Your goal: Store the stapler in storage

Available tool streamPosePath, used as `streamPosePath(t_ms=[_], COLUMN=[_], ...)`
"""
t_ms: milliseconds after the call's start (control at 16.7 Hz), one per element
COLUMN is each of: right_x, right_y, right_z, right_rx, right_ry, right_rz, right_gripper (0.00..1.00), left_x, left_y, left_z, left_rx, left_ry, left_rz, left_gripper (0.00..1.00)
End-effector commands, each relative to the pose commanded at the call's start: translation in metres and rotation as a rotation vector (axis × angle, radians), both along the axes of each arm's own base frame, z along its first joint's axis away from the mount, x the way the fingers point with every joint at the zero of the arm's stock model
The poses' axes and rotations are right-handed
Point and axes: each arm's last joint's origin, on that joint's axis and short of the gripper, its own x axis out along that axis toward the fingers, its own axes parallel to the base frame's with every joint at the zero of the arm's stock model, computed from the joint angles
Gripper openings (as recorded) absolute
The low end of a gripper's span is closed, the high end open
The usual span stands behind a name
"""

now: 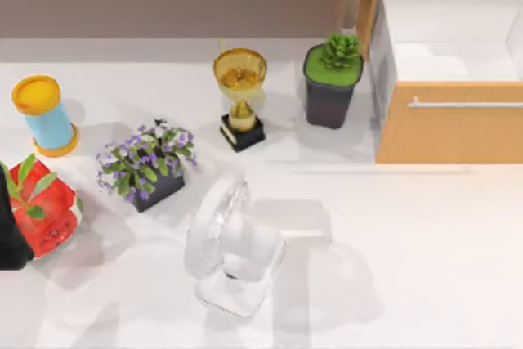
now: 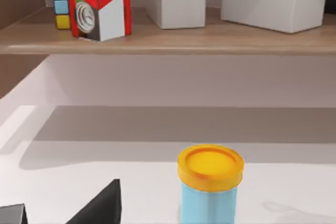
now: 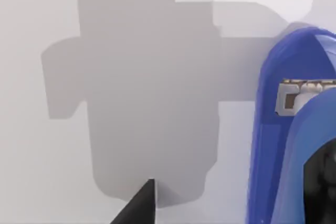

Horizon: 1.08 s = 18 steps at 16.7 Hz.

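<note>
Stapler point(image 3: 294, 129), blue, lies right against the right end effector point(image 3: 210, 211) above the desk point(image 3: 63, 145); I cannot tell whether it is gripped, so I judge the step to be the pick-up or the first carrying. The next move needs a sure hold, then travel to the storage point(image 1: 449, 132), far from this end effector. The right wrist view gives the stapler close up, the top view gives the storage pulled open. The left end effector point(image 2: 58, 211) is parked near a blue tube point(image 2: 210, 195), open and empty.

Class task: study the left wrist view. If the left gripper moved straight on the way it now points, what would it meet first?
Probably the yellow-lidded blue canister, standing just ahead of the left gripper; depth is unclear.
</note>
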Motion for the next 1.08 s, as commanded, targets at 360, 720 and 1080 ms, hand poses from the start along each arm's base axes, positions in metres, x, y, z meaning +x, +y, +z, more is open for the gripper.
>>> streamPosePath(t_ms=[360, 720, 1080], right_x=[0.0000, 0.0000, -0.0002], right_y=[0.0000, 0.0000, -0.0002], right_z=[0.0000, 0.0000, 0.0018], right_rx=[0.000, 0.000, -0.003], right_ry=[0.000, 0.000, -0.001], right_rz=[0.000, 0.000, -0.004], right_gripper=[0.17, 0.00, 0.00], left_x=[0.0000, 0.0000, 0.0000], left_y=[0.0000, 0.0000, 0.0000], left_z=[0.0000, 0.0000, 0.0000], left_rx=[0.000, 0.000, 0.000], left_ry=[0.000, 0.000, 0.000], left_rz=[0.000, 0.000, 0.000], left_gripper=[1.00, 1.00, 1.00])
